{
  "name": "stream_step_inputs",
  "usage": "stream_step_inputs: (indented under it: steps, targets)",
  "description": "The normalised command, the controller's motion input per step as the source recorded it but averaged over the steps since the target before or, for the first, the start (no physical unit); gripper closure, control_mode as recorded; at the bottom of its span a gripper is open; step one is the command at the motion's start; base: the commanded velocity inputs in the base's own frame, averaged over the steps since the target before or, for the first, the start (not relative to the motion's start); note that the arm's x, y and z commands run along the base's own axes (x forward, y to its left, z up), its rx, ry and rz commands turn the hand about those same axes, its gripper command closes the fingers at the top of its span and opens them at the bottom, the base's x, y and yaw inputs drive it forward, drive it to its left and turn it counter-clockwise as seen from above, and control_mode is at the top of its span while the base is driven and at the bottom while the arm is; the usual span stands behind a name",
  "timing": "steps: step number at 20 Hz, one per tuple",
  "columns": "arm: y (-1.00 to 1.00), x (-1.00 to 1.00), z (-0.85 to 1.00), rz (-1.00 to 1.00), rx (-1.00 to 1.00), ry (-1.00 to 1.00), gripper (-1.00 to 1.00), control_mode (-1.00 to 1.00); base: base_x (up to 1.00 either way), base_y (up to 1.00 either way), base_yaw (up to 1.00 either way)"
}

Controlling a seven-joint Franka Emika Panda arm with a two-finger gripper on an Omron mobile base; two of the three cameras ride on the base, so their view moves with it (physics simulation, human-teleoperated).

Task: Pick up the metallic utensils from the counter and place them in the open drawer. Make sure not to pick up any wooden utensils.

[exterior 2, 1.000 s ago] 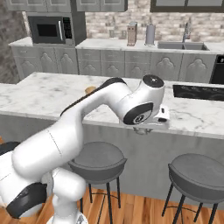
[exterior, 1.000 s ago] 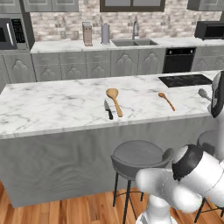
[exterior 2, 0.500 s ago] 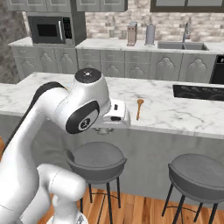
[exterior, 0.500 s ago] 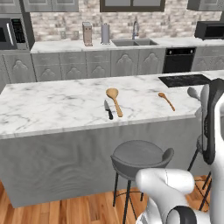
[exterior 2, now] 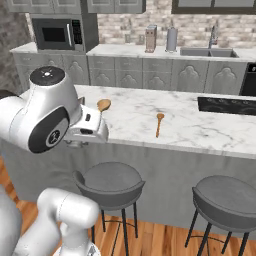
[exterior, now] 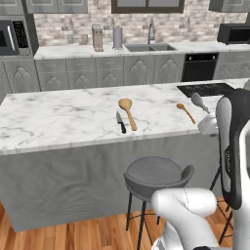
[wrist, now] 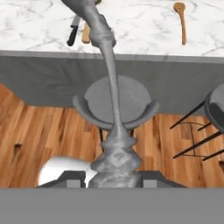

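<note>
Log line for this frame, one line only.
end effector: shut on metal spoon | knife: on counter | wooden spoon: beside knife

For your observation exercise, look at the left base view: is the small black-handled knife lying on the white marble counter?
Yes: the small black-handled knife lies flat on the white marble counter, just left of the large tan wooden spoon.

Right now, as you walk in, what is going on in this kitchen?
The robot arm's gripper is shut on the grey metal spoon and holds it off the marble counter, out over the stools' side of the island. The black-handled knife lies on the counter beside the larger wooden spoon, with a smaller wooden spoon further along. The knife is not yet picked up.
</note>
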Motion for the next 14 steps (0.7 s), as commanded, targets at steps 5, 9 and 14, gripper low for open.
stream_step_inputs:
  steps: [5, 9, 14]
  targets:
    - [0.28, -0.42, 0.03, 0.0, 0.03, -0.18, 1.0, -1.0, 0.0, 0.0, 0.0]
    - [0.12, -0.51, 0.12, -0.01, 0.0, -0.27, 1.0, -1.0, 0.0, 0.0, 0.0]
    - [0.17, -0.35, 0.27, 0.0, 0.0, -0.25, 1.0, -1.0, 0.0, 0.0, 0.0]
